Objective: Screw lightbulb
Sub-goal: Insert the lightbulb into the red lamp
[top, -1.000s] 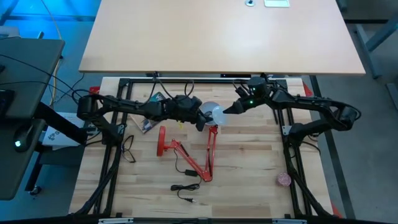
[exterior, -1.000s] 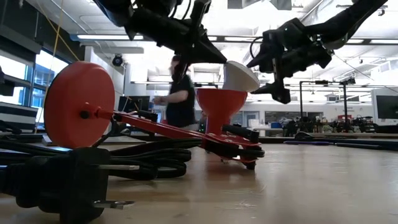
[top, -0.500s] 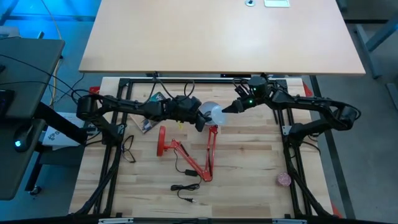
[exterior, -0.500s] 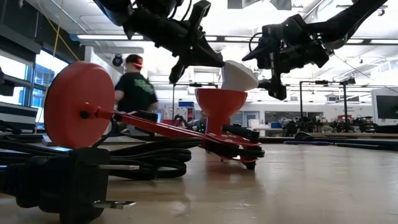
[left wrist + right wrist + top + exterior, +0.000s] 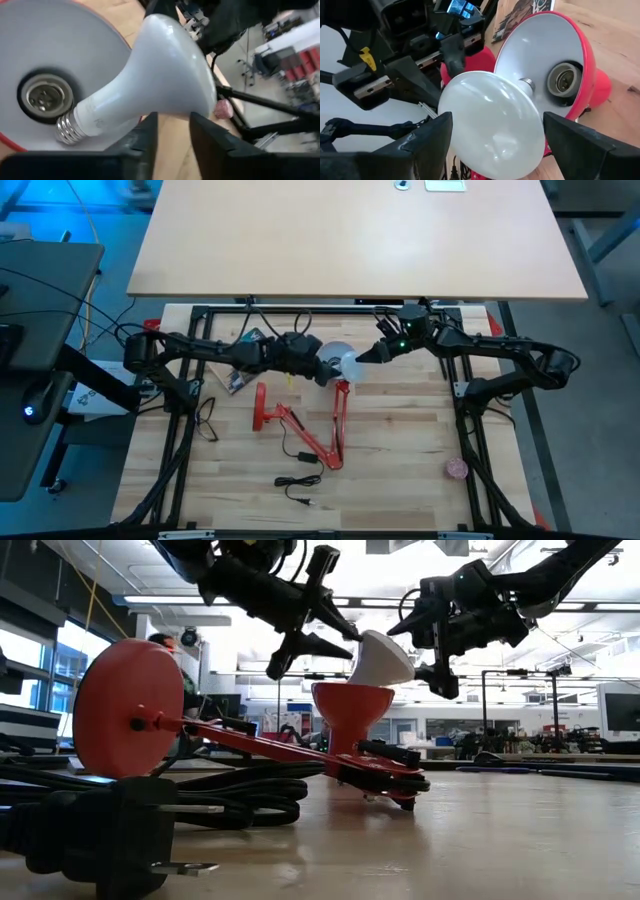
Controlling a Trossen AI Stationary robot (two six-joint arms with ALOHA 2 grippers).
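Both claws [image 5: 300, 625] [image 5: 437, 635] raised, parted

lightbulb [image 5: 492, 122] between right claw [image 5: 495, 135] fingers, red lamp [image 5: 555, 70]

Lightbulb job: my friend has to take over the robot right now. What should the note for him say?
Left gripper: open, close by the lightbulb, not gripping it.
Right gripper: shut on the lightbulb's dome, holding it in the air, tilted.
Lamp shade: red, facing up, socket empty.
Done: bulb's threaded base brought near the socket.
Left: seat the base in the socket and screw it in.
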